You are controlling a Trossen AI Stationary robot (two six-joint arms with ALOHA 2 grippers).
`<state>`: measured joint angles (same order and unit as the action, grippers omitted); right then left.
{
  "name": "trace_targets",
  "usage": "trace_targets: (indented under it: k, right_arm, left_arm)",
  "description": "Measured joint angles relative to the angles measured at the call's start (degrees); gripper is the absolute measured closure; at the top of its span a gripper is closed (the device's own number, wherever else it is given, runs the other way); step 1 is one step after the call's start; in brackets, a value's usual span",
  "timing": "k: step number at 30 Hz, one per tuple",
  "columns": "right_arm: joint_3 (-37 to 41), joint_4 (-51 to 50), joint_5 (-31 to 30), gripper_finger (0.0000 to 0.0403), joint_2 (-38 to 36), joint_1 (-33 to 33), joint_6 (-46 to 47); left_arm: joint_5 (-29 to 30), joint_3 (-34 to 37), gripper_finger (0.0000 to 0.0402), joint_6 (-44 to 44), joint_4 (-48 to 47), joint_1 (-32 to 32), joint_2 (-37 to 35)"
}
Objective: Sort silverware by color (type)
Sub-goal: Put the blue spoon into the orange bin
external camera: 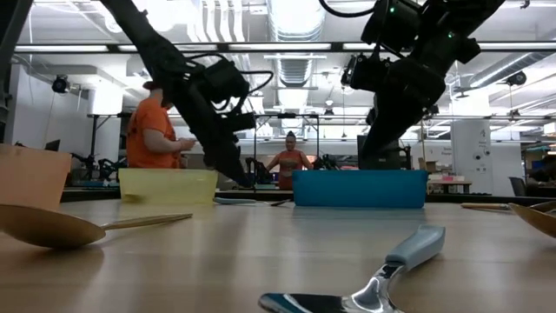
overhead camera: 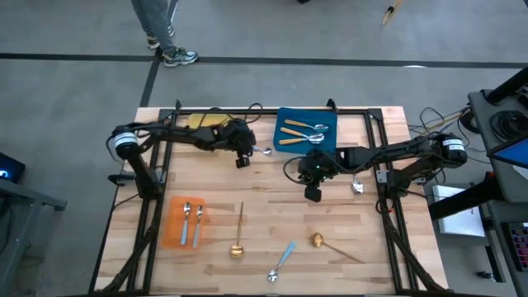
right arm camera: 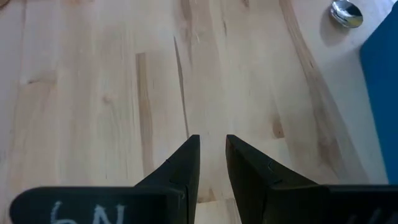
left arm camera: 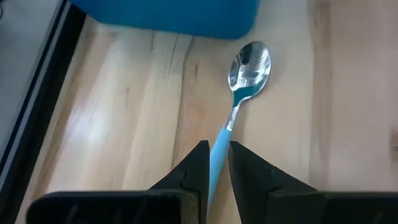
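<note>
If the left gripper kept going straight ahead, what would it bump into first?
Probably the blue-handled spoon or the table under it. The left gripper is just above that spoon, whose bowl points toward the blue tray's wall, though the depth is unclear.

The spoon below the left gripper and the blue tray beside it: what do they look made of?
The spoon has a bowl that looks like polished metal: it mirrors the ceiling lights. Its light-blue handle, below the left gripper, is matte and opaque, probably plastic or a coating. The blue tray looks like moulded plastic, with uniform colour, a rounded corner and a soft sheen.
</note>
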<state>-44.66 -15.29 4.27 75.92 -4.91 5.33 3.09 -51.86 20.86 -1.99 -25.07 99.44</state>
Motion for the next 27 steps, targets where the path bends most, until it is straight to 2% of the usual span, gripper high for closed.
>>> trace_targets:
  k: [16, 21, 27]
  right_arm:
    - [0.0, 0.8, 0.0, 0.0335, -0.1, 0.0, -3.7]
    - [0.0, 0.7, 0.2, 0.0335, -0.8, -0.3, -10.5]
    - [0.0, 1.5, 0.0, 0.0335, -5.3, -0.8, -18.7]
  left_arm:
    - [0.0, -0.7, 0.0358, -0.3, 0.6, -0.3, 2.8]
    - [0.0, -0.7, 0.0358, -0.4, 0.7, -0.3, 2.8]
    - [0.0, -0.7, 0.0358, -2.0, 0.9, -0.3, 2.8]
